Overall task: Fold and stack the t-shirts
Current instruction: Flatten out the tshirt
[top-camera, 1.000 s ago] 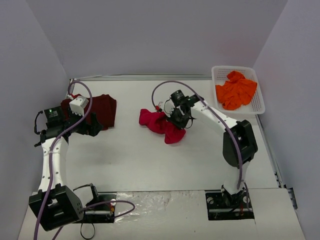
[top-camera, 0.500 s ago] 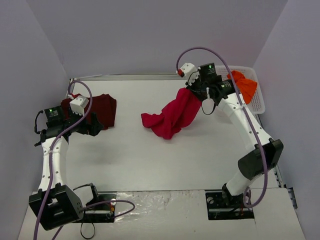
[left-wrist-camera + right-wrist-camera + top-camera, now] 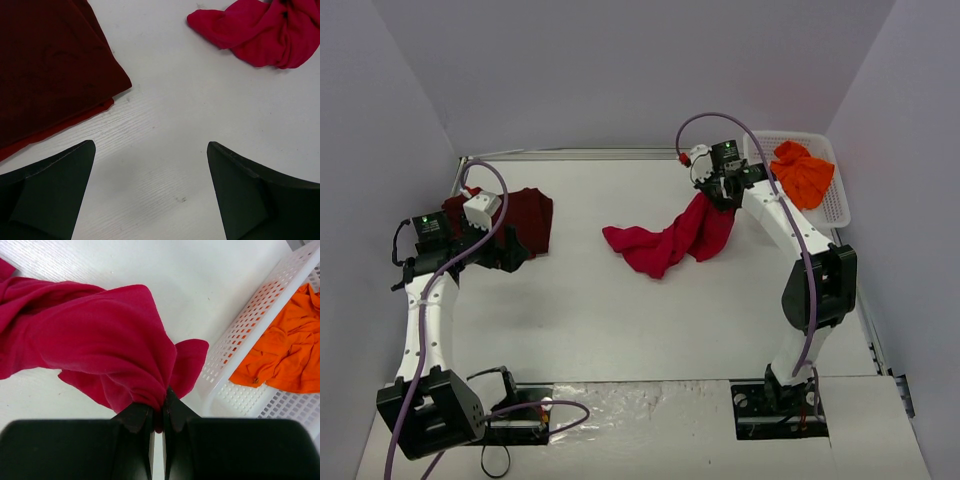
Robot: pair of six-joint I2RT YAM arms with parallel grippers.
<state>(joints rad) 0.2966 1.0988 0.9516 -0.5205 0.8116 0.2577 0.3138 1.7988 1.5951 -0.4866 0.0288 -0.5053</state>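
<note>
The right pincer (image 3: 157,414) is clamped fully shut on a pinched fold of the bright red t-shirt (image 3: 100,340), the cloth bunching out from between the two dark fingers. In the overhead view this pincer (image 3: 718,193) is raised above the desk (image 3: 620,310), and the red shirt (image 3: 665,240) hangs from it and trails off toward 8 o'clock. Its lower part lies crumpled on the white surface near the middle of the desk. Just beside the grip, toward 3 o'clock, stands the white lattice basket (image 3: 790,135) in the far right corner. The orange t-shirt (image 3: 802,175) lies rumpled inside it (the right wrist camera shows a bit of orange cloth (image 3: 285,355) behind the basket wall (image 3: 235,355)).

The left pincer (image 3: 149,147) stands wide open with nothing between its fingers, only bare desk (image 3: 175,125) below. From above, this pincer (image 3: 515,255) sits at the near edge of the dark maroon t-shirt (image 3: 525,215), which lies toward 12 o'clock from it in the far left part of the desk. The left wrist camera shows the maroon shirt (image 3: 45,65) as a flat folded block at 10 o'clock, with a thin brighter red edge showing along its lower side. I cannot tell what that edge belongs to. At 1 o'clock in that view, well apart from the maroon block, lies the loose end of the red shirt (image 3: 260,30).
</note>
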